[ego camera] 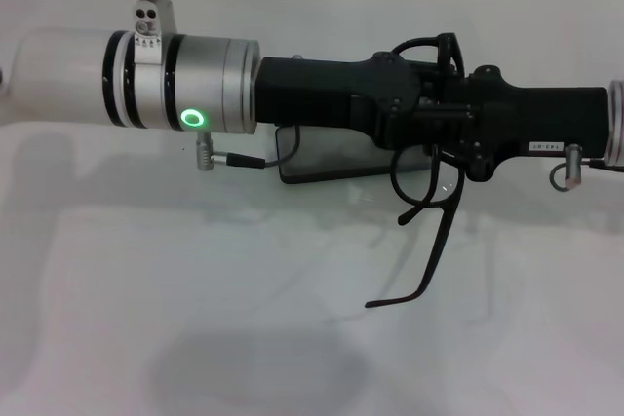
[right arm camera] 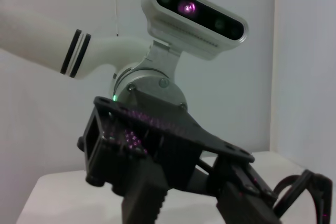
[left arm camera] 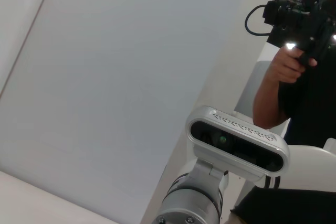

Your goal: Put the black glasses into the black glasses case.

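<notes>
Black glasses [ego camera: 436, 204] held aloft between left hand [ego camera: 414, 104] and right hand [ego camera: 458, 129]; left fingers part open, right finger state cannot be told. Black glasses case [ego camera: 322, 165] directly beneath, on desk [ego camera: 195, 319].

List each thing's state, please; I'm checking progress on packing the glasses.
black glasses: off the table, between both grippers, one temple hanging down.
black glasses case: flat on table, mostly hidden; open or shut unclear.
left gripper: at the glasses.
right gripper: at the glasses.
ring light: lit green.
</notes>
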`<state>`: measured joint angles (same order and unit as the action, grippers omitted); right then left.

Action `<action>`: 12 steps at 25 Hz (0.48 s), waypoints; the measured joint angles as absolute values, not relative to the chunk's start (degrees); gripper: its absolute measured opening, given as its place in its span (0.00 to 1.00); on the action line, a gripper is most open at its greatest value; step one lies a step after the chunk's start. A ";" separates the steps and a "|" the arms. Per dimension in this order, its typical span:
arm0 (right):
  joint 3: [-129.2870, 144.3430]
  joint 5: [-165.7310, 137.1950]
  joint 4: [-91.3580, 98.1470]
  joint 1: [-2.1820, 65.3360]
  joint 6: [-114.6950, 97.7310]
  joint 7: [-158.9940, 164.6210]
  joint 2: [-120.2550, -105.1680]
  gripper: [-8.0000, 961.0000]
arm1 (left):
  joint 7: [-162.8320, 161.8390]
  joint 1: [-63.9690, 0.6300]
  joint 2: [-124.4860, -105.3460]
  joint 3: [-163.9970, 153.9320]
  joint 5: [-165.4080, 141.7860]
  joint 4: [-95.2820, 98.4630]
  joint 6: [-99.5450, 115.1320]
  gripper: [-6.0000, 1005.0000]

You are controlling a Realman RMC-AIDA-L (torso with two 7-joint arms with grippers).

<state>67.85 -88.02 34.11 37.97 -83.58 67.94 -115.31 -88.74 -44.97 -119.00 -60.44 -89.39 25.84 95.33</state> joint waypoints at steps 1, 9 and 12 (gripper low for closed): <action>67.86 -88.33 34.21 37.99 -83.63 68.26 -115.31 0.10 | -88.74 -44.76 -119.03 -60.43 -89.29 25.88 95.35 0.50; 64.29 -89.46 34.51 37.27 -82.98 69.45 -114.72 0.10 | -88.82 -39.45 -118.32 -60.19 -85.42 30.45 97.42 0.51; 57.84 -89.02 34.76 36.27 -87.84 69.47 -113.42 0.10 | -88.76 -36.55 -117.01 -59.36 -84.44 31.35 96.38 0.51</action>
